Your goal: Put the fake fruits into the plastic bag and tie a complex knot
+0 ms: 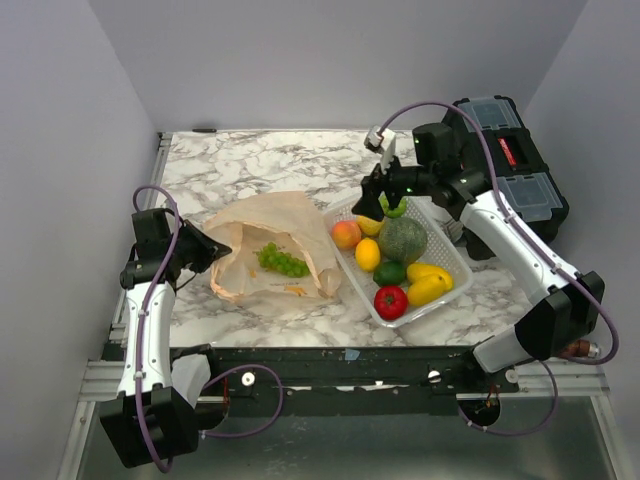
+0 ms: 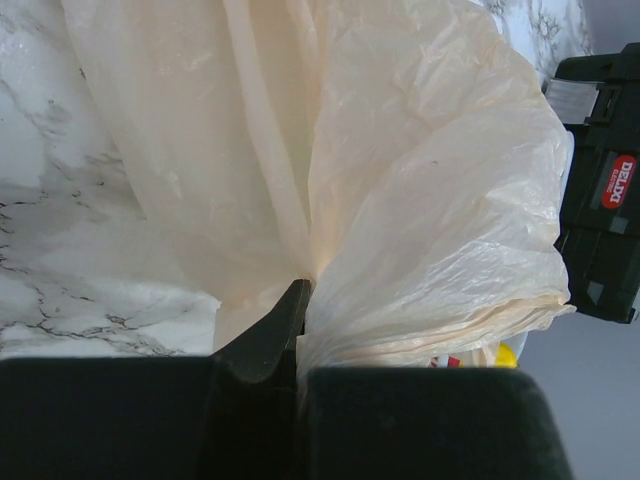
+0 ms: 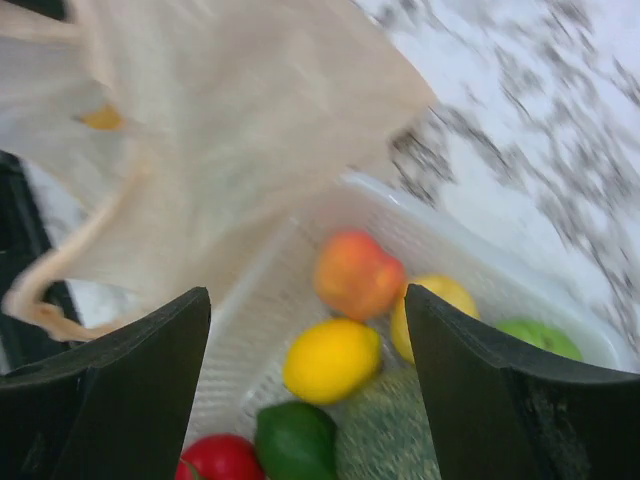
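From above, the plastic bag (image 1: 265, 245) is seen lying open on the marbled table (image 1: 250, 160), left of the white basket (image 1: 462, 272), green grapes (image 1: 282, 261) inside: filling is judged under way. In the left wrist view, the left gripper (image 2: 298, 300) is clamped on the bag's edge. In the right wrist view, the right gripper (image 3: 308, 295) is spread wide, empty, over the basket's fruit (image 3: 332, 358); lowering and closing on one piece is called for. The table is enclosed by plain grey walls (image 1: 320, 60).

Robotics lab test cell. Marble-pattern table (image 1: 250, 160) boxed in by plain pale wall panels (image 1: 70, 110) on three sides. Aluminium extrusion frame (image 1: 100, 378) along table's near edge, left arm (image 1: 150, 320) and right arm (image 1: 525, 255) bolted there. Black toolbox (image 1: 520, 170) at table's far-right corner.
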Controlling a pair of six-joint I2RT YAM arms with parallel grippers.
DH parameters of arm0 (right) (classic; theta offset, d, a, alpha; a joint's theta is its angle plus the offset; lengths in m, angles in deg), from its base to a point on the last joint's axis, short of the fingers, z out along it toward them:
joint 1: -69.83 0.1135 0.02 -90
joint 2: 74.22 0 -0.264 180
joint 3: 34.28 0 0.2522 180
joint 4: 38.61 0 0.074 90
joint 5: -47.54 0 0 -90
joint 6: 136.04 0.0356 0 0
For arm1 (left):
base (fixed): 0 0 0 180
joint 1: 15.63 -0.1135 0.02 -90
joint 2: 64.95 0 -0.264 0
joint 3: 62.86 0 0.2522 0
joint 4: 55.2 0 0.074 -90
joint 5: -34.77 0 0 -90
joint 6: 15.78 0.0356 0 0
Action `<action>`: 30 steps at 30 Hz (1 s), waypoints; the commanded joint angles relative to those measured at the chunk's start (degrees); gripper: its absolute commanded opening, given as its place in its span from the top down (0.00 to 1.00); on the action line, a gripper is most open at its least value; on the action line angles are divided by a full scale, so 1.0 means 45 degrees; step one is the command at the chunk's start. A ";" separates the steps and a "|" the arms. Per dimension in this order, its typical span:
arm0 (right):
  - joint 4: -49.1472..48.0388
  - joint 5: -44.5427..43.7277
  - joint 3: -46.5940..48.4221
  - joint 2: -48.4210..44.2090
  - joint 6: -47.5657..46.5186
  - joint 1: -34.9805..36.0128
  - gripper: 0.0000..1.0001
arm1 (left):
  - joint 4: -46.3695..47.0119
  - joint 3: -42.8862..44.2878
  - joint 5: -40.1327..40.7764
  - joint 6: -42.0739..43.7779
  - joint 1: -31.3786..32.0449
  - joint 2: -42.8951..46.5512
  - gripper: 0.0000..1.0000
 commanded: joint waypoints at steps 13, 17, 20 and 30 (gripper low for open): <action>0.2904 -0.1833 -0.0993 0.1240 -0.1889 -0.2475 0.13 | 0.0370 -0.0269 -0.0123 -0.0123 -0.0030 0.0205 1.00; 0.5429 -0.2316 -0.0827 0.0707 -0.3936 -0.2458 0.13 | 0.0277 -0.0227 -0.0091 -0.0059 -0.0029 0.0286 1.00; 0.6508 -0.3341 -0.1329 -0.0387 -0.5404 -0.2468 0.13 | 0.0306 -0.0343 -0.0047 -0.0059 -0.0035 0.0362 1.00; 0.8282 -0.4597 -0.3073 -0.1180 -0.6560 -0.2460 0.13 | 0.0307 -0.0460 0.0051 -0.0007 -0.0037 0.0611 1.00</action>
